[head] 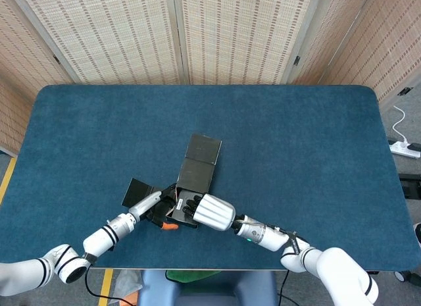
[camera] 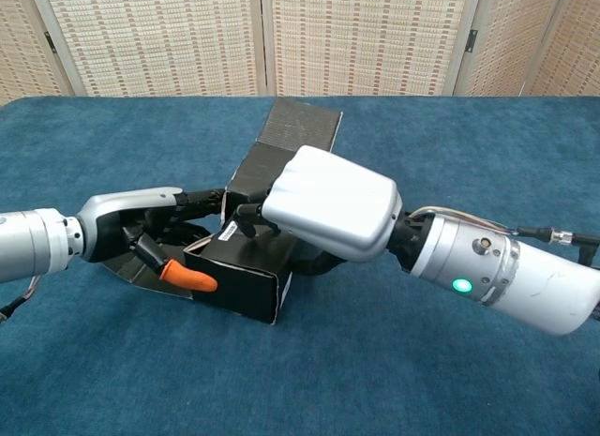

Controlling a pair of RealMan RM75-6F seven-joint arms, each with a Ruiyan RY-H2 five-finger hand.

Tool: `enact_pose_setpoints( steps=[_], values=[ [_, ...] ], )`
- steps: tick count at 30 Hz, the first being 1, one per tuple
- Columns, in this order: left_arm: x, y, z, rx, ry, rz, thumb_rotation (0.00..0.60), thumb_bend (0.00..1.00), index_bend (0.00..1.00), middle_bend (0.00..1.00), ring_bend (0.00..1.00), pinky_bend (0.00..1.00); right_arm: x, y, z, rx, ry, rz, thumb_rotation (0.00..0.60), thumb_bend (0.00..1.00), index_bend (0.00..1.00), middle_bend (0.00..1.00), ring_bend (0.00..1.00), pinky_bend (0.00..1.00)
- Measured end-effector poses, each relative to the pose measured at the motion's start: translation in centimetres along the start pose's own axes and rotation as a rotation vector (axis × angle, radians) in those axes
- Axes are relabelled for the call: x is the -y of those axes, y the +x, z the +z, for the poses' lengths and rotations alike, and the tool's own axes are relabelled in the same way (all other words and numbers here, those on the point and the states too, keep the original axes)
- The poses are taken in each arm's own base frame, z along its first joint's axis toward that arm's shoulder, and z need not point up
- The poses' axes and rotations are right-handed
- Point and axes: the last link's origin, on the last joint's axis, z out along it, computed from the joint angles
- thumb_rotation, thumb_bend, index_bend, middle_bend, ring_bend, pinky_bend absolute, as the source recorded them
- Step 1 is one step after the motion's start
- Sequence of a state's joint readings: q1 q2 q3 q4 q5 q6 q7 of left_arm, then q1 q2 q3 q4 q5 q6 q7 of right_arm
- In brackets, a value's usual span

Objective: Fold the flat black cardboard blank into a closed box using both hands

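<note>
While both hands crowd in from the near edge of the table (head: 79,122), the box (head: 187,199) sits half-formed between them, a bit left of center and close to the robot. The near end is already standing up as a low open tray with a front wall and side walls — you can see that best in the chest view (camera: 246,278). The far end is a lid panel (head: 203,149) that slopes up and away toward the screen (head: 177,29) behind the table. 1 flap (head: 137,190) lies flat on the blue cloth off to the left, poking out from under the left hand.

The right hand (camera: 328,209) comes in from the right and lies over the top of the tray, its silver back facing up. Its dark fingers (camera: 246,214) curl down over the tray's top edge, but it isn't gripping the box there.

The left hand (camera: 141,225) reaches in from the left, with fingers stretched along the tray's left side and touching the cardboard. Its orange-tipped finger (camera: 187,277) lies against the lower front wall. Whether it actually pinches the wall or just presses on it, I can't tell from either view.
</note>
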State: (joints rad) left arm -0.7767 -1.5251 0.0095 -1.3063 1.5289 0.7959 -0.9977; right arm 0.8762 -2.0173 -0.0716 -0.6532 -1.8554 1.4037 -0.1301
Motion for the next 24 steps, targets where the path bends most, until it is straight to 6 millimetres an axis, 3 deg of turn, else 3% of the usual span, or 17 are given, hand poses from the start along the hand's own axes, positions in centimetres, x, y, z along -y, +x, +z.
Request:
enact_pose_setpoints(
  steps=[14,24],
  values=[
    [0.22,0.25,-0.26,0.001,-0.007,-0.041,0.6,0.2,0.0,0.0,0.0,0.2,0.07,0.3,-0.44,-0.014,-0.001,0.014,0.6,0.1,0.37,0.2,0.65,1.0],
    [0.13,0.3,-0.15,0.018,-0.007,-0.039,0.6,0.19,0.0,0.0,0.0,0.2,0.39,-0.28,-0.95,0.038,0.023,0.013,0.6,0.11,0.37,0.36,0.66,1.0]
  ],
)
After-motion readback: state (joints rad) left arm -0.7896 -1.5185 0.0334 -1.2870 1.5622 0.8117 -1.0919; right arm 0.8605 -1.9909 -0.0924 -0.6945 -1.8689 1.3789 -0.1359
